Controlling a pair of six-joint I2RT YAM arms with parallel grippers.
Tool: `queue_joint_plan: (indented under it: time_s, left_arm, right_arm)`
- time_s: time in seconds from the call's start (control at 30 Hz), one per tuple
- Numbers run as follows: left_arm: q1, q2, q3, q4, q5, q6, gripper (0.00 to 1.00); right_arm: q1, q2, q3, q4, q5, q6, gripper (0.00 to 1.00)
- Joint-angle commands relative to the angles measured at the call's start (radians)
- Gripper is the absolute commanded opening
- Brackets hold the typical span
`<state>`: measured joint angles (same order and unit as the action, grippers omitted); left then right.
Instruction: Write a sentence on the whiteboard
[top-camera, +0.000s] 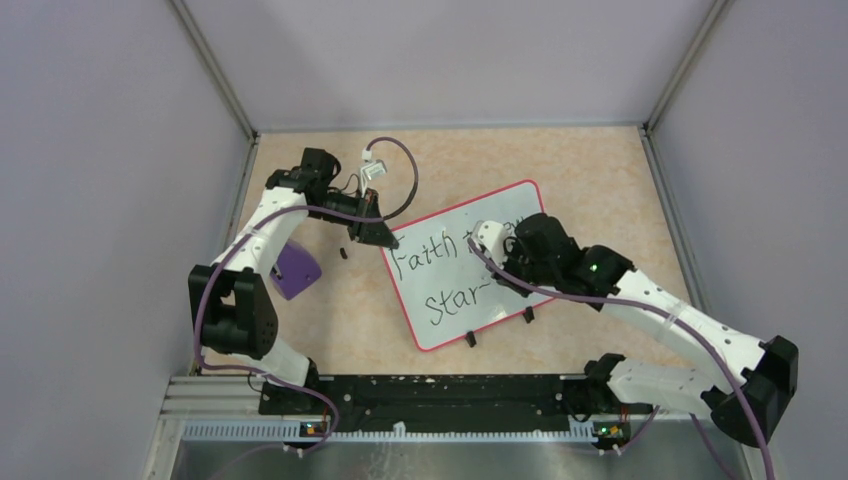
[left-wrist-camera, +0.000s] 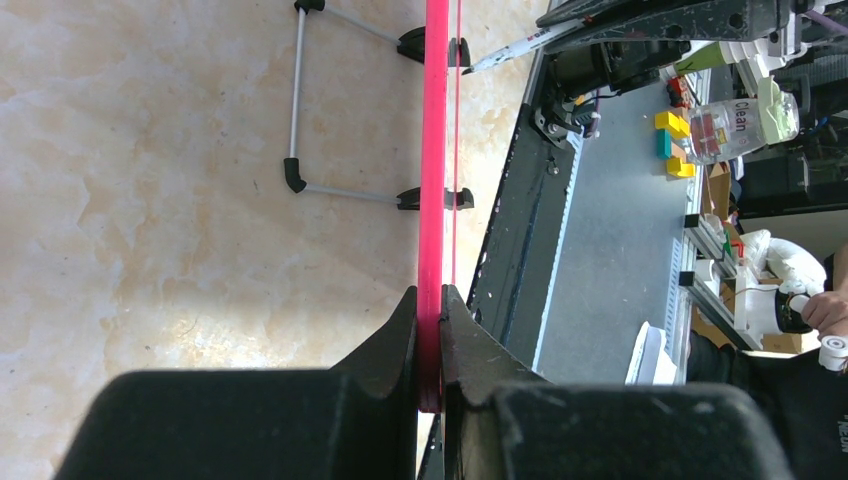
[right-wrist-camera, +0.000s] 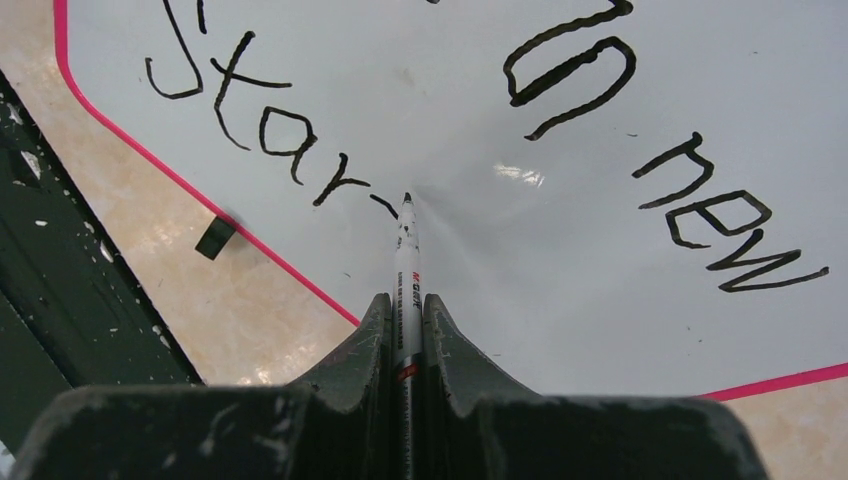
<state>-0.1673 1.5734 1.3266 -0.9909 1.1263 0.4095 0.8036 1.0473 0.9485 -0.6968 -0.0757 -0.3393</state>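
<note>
The whiteboard (top-camera: 508, 203) lies slanted on the table, white with a pink rim. In the left wrist view its rim (left-wrist-camera: 434, 150) is seen edge-on. My left gripper (top-camera: 385, 238) (left-wrist-camera: 430, 300) is shut on the whiteboard's upper left corner. My right gripper (top-camera: 492, 268) (right-wrist-camera: 405, 310) is shut on a white marker (right-wrist-camera: 406, 250) and hangs over the board's middle. The marker's tip touches the whiteboard (right-wrist-camera: 560, 280) just after the letters "Star" (right-wrist-camera: 260, 120). The sentence (top-camera: 428, 262) reads "Faith in new" on the top line and "Star" (top-camera: 450, 303) below; my right arm hides part of the top line.
A purple block (top-camera: 295, 268) sits left of the board by my left arm. A small black piece (top-camera: 343, 253) lies between them. A looped cable with a white plug (top-camera: 372, 170) hangs over my left wrist. The board's wire stand (left-wrist-camera: 300, 100) and black feet (top-camera: 470, 338) stick out. Walls enclose the table.
</note>
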Motion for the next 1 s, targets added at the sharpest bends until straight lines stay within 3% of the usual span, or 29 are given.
queue_joint_plan:
  time_s: [0.0,0.97]
  left_arm:
    - [-0.012,0.022,-0.005,0.02,-0.068,0.024,0.0]
    - [-0.011,0.027,-0.01,0.024,-0.073,0.027,0.0]
  right_arm:
    - [-0.01,0.028,0.036,0.056,0.014,0.007,0.0]
    - [-0.009,0.044,-0.056,-0.043,-0.039,-0.098,0.0]
